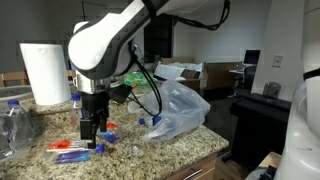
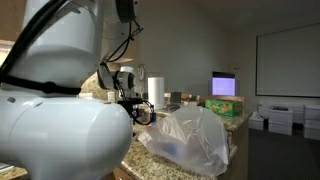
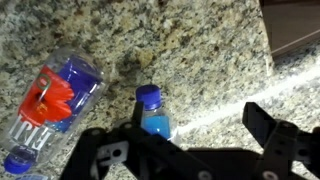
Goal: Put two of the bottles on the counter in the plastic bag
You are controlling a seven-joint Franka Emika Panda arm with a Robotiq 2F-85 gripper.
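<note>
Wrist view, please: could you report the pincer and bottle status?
Pincer open, empty, over speckled granite counter. Small clear blue-capped bottle lined up between its fingers; second bottle lies beside it. Nothing blocking.

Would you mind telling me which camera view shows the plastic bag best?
In an exterior view the plastic bag fills the foreground, large and unobstructed: the best view. In an exterior view the plastic bag lies smaller on the counter. The wrist view misses it.
</note>
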